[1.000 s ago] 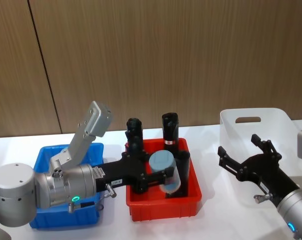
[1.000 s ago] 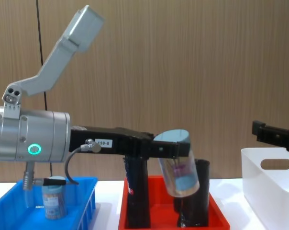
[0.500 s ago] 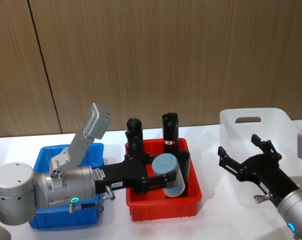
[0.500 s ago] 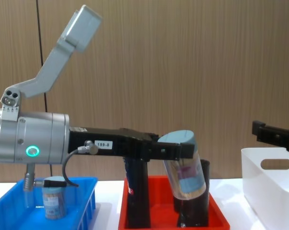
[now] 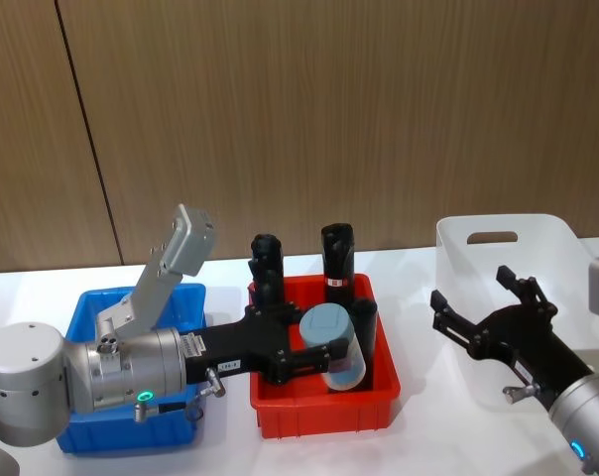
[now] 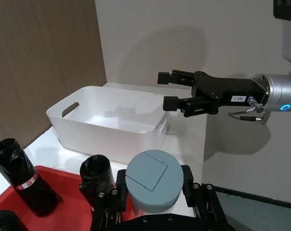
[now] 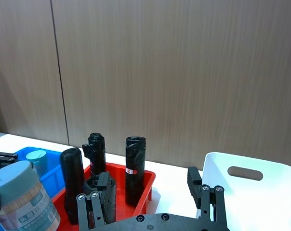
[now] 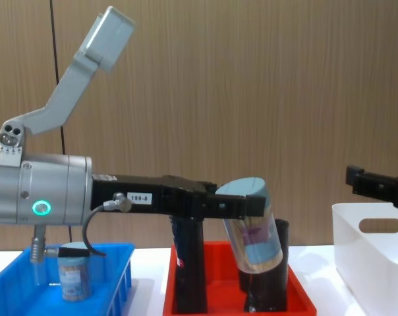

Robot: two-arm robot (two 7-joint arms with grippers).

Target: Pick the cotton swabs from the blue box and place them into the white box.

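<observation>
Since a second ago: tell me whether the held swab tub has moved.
Yes, slightly. In the chest view the swab tub, held by the left pincer, has swung its lower end rightward, farther across the short black tube.

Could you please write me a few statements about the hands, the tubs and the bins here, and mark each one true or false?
1. The left hand grips a cotton swab tub, tilted, above the red tray. True.
2. The right hand is shut on a black tube. False: its fingers are open and hold nothing, and it hovers by the white box.
3. A second cotton swab tub stands in the blue box. True.
4. The black tubes stand in the blue box. False: they stand in the red tray.
</observation>
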